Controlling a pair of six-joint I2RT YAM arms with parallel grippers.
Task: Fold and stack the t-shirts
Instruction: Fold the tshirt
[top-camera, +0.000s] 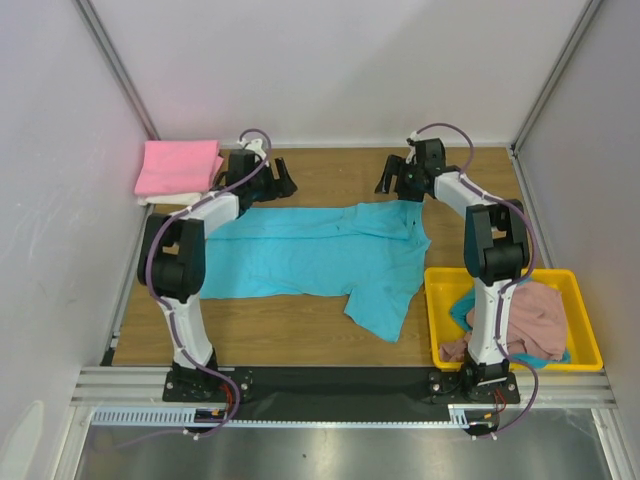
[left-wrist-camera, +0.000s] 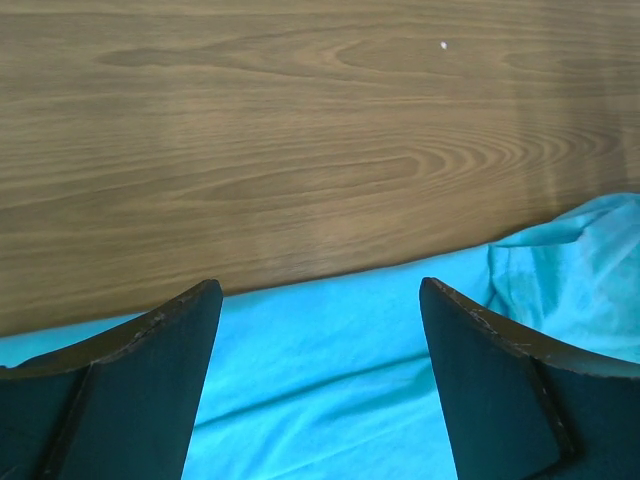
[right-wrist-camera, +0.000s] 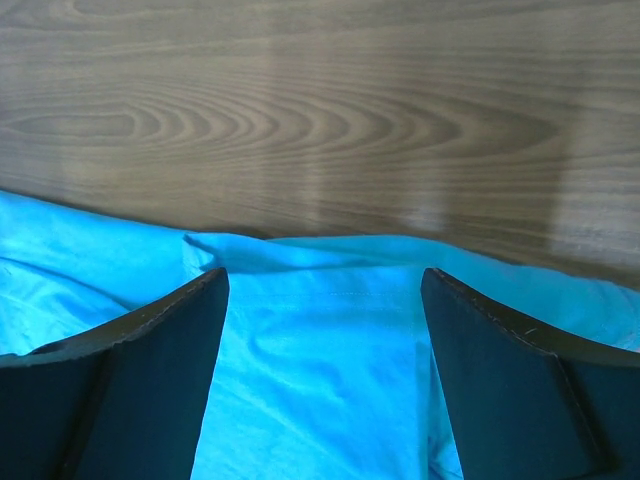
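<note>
Left wrist: turquoise t-shirt (left-wrist-camera: 330, 400), partial

Plain turquoise t-shirt (top-camera: 310, 255), yellow tray (top-camera: 445, 300).

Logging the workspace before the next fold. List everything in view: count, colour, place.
turquoise t-shirt: 1, turquoise blue, spread across mid-table
bright pink t-shirt: 1, pink, folded, far left corner
cream t-shirt: 1, cream white, folded under the pink one
dusty pink t-shirt: 1, dusty pink, crumpled in the tray
teal t-shirt: 1, teal, in the tray, mostly covered
tray: 1, yellow, near right
table: 1, brown wood
left claw: 1, black, open, over the turquoise shirt's far edge
right claw: 1, black, open, same edge
</note>
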